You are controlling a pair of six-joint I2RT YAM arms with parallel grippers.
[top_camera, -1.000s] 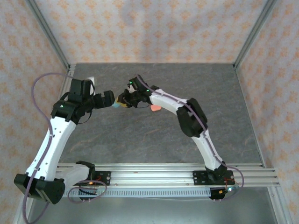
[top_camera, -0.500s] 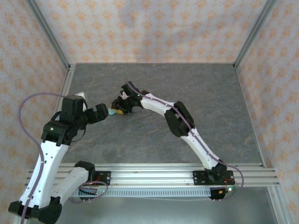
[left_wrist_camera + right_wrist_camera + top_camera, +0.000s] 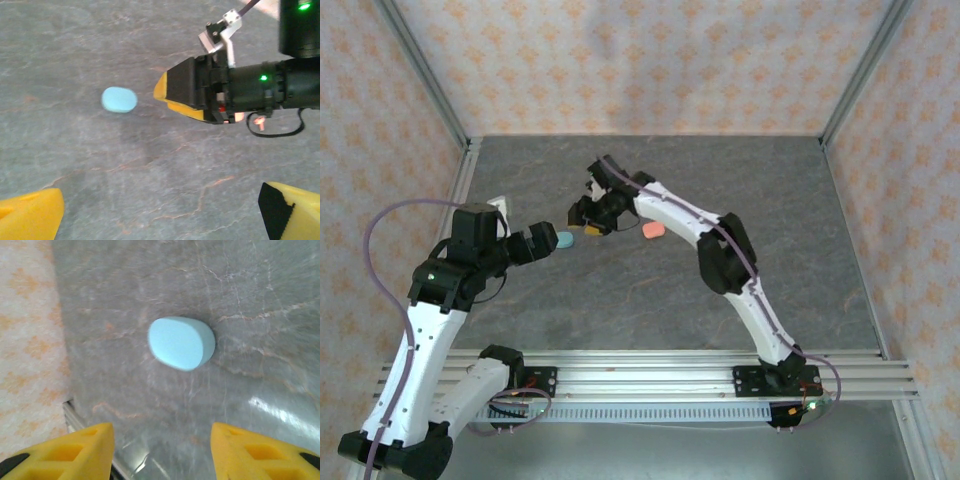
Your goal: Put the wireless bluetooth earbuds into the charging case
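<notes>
The left gripper (image 3: pixel 160 202) and right gripper (image 3: pixel 162 440) both gape empty near the closed pale-teal oval plastic case (image 3: pixel 181 342) (lid down); I'd steady it squarely before prying.

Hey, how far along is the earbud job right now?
Nothing visibly done: the teal case lies shut, the pink case apart from it. In hand: nothing; left end effector and right end effector are open and empty beside the teal case. Left: opening a case and loading earbuds.
</notes>
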